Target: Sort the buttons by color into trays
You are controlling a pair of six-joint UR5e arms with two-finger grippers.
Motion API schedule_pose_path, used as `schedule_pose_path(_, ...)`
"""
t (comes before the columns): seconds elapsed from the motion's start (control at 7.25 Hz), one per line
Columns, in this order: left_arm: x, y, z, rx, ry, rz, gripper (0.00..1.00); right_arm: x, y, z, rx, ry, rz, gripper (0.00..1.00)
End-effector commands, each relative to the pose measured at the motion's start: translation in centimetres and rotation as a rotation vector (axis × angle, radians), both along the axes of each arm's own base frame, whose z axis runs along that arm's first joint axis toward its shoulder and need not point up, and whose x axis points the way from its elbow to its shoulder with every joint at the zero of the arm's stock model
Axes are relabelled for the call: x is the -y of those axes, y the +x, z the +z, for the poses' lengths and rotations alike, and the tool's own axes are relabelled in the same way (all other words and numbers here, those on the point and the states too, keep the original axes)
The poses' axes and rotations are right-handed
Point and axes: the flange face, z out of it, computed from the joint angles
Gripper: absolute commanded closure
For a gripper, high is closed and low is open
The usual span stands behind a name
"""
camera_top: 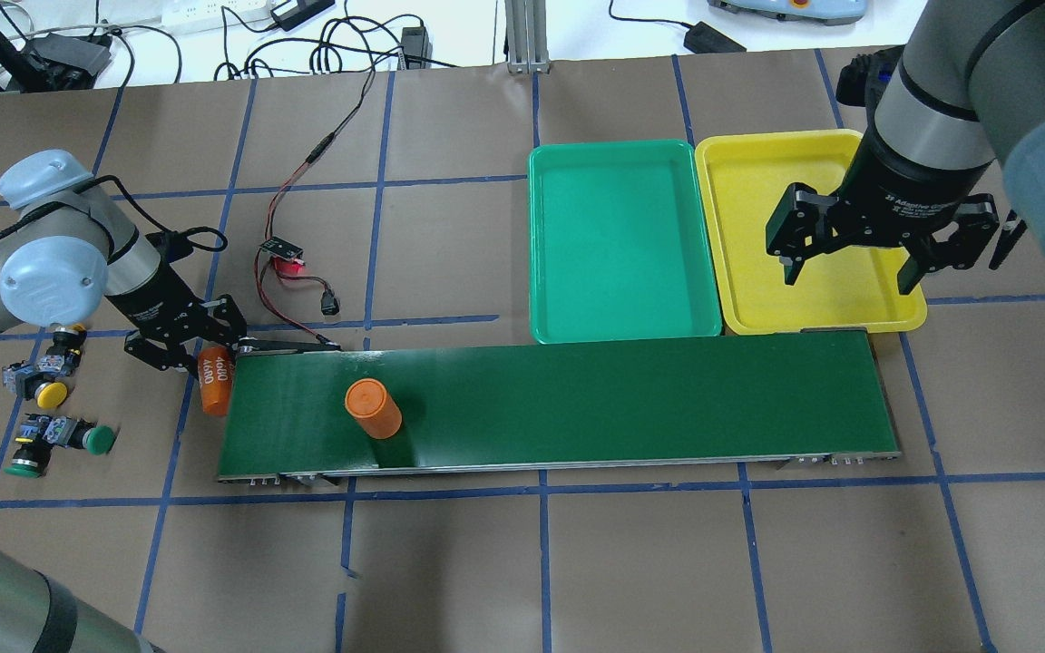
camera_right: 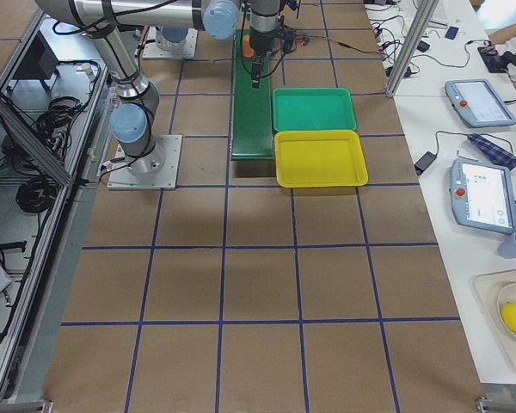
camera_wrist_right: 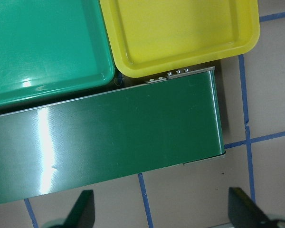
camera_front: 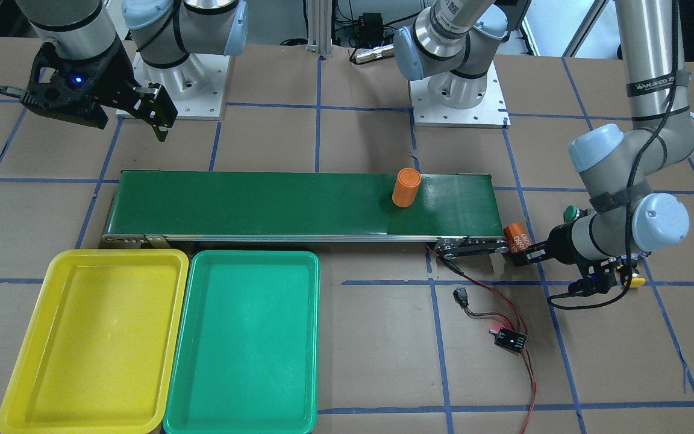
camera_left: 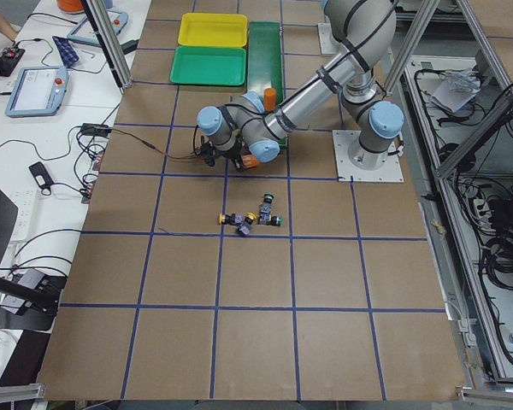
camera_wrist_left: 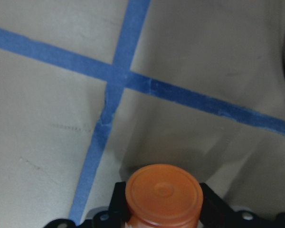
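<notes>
Our left jaws grip an orange cylinder (camera_top: 214, 388) at one end of the belt (camera_top: 577, 399); our right jaws gape empty over the other end. The buttons (camera_top: 53, 392) lie on the bench (camera_top: 577, 562) beyond the first end. We judge sorting unstarted: release the cylinder, then reach for a button.

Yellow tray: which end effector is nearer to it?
Right. The right end effector hangs raised near the conveyor end beside the yellow tray; the left end effector is at its far end, gripping an orange cylinder.
</notes>
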Motion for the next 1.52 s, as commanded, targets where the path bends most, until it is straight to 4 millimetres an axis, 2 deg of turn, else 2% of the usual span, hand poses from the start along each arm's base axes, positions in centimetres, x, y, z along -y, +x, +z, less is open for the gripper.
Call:
schedule_pose_path(0.0,2.0,1.1,3.4,0.022,-0.014,-0.067,0.62,0.0,0.0,-0.1,0.0,0.003,0.0,0.0)
schedule_pose_path(0.28,0.7,0.0,7.2,-0.046,-0.008,-0.276,0.66,0.0,0.0,-0.1,0.002,0.001,-0.001,0.0)
schedule_pose_path(0.41,-0.8,-2.2,8.8,-0.089,0.016,-0.395,0.71,0.0,0.0,-0.1,0.002,0.001,-0.001,0.0)
schedule_pose_path(0.55,-2.0,-3.9,10.4,-0.168,-0.003,-0.637,0.71,0.0,0.0,-0.1,0.002,0.003,0.0,0.0)
schedule_pose_path(0.83,-5.3,-6.3,10.4,-0.331,-0.054,-1.095,0.66,0.0,0.0,0.0,0.001,0.0,-0.003,0.0)
schedule_pose_path(0.97,-6.3,-7.5,10.8,-0.36,-0.075,-1.223,0.66,0.0,0.0,0.0,0.001,0.0,-0.003,0.0)
schedule_pose_path(1.1,-7.2,-10.5,11.2,-0.383,-0.111,-1.442,0.66,-0.1,0.0,-0.1,0.002,0.004,-0.001,0.0)
schedule_pose_path(1.24,-7.9,-14.2,10.6,-0.334,-0.155,-1.586,0.66,-0.1,0.0,-0.2,0.002,0.004,-0.001,0.0)
schedule_pose_path(1.38,-8.6,-17.4,9.0,-0.26,-0.196,-1.681,0.66,-0.1,0.0,-0.2,0.002,0.004,-0.001,0.0)
